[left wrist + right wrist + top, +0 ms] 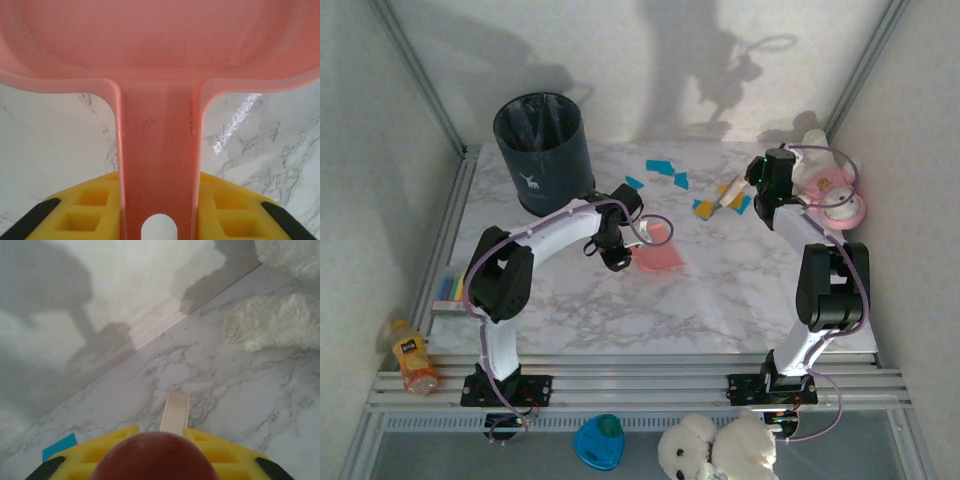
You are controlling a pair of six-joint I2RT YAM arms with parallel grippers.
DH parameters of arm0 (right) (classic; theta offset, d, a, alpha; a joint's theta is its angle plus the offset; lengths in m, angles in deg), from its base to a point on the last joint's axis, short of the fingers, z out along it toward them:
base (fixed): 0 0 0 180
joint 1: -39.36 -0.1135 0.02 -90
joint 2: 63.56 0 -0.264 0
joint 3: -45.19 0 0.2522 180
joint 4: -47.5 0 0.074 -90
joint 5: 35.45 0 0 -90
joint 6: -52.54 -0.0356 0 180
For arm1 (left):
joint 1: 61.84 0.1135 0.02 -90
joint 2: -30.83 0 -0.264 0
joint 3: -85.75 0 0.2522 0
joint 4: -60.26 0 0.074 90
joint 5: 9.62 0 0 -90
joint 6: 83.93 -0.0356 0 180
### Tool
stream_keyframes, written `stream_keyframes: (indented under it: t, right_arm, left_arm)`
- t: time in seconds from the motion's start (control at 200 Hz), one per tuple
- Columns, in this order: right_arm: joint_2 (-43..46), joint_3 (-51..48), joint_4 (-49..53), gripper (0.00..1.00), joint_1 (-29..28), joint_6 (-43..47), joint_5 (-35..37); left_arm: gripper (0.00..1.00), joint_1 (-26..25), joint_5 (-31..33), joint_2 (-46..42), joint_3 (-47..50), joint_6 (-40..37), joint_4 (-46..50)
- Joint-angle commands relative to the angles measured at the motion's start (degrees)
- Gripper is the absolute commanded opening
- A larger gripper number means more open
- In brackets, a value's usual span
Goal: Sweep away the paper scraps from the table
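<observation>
At back left: dark bin point(542, 150), upright.
Back right: white plush toy point(815, 170), beside right pincer point(160, 442).
Paper scraps point(660, 166): teal, orange, on bench point(740, 290) between bin and toy.
Left pincer point(158, 215): clamped on pink dustpan point(160, 50).
Right pincer: clamped on red-brown handle point(150, 462).
Bench: grey-veined white; pale walls point(620, 50).

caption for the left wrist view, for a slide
Left gripper shut on the pink dustpan handle, marble table beneath.

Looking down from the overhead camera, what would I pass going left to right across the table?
Dark bin → left gripper → the pink dustpan it grips → orange paper scraps → right gripper, holding a brush → white plush toy. Teal scraps overlap the dustpan's span, so omitted.
</observation>
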Motion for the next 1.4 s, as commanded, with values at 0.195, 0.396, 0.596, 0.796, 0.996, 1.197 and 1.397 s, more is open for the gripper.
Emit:
stream_keyframes:
  t: [0.195, 0.396, 0.596, 0.796, 0.996, 1.197, 1.397]
  right_arm:
    - [2.2, -4.4, 2.9, 0.00, -2.7, 0.9, 0.1]
    - [6.5, -8.6, 6.0, 0.00, -4.3, -0.1, 0.3]
    - [13.2, -12.2, 8.5, 0.00, -6.5, -0.2, 0.5]
    - [17.2, -12.6, 8.4, 0.00, -6.8, 0.9, -2.3]
    - [19.7, -10.2, 9.0, 0.00, -6.8, 5.9, -7.8]
    - [21.2, -7.9, 13.1, 0.00, -6.8, 17.4, -6.6]
    - [21.2, -4.2, 16.7, 0.00, -4.9, 29.5, -5.2]
  left_arm:
    - [0.12, -0.5, 0.2, 0.9, 0.1, -1.1, 2.5]
    - [0.12, -0.6, 0.6, 1.1, 0.1, -1.1, 2.7]
    - [0.12, -0.5, 1.3, 1.1, 0.3, -0.8, 2.9]
    - [0.12, -0.6, 1.8, 1.6, 1.0, -0.7, 3.1]
    - [0.12, -0.8, 2.3, 2.4, 1.1, -0.6, 4.5]
    - [0.12, -0.8, 3.0, 4.2, -1.4, 1.1, 6.3]
    - [0.12, -0.8, 2.2, 5.7, -4.2, 0.9, 8.0]
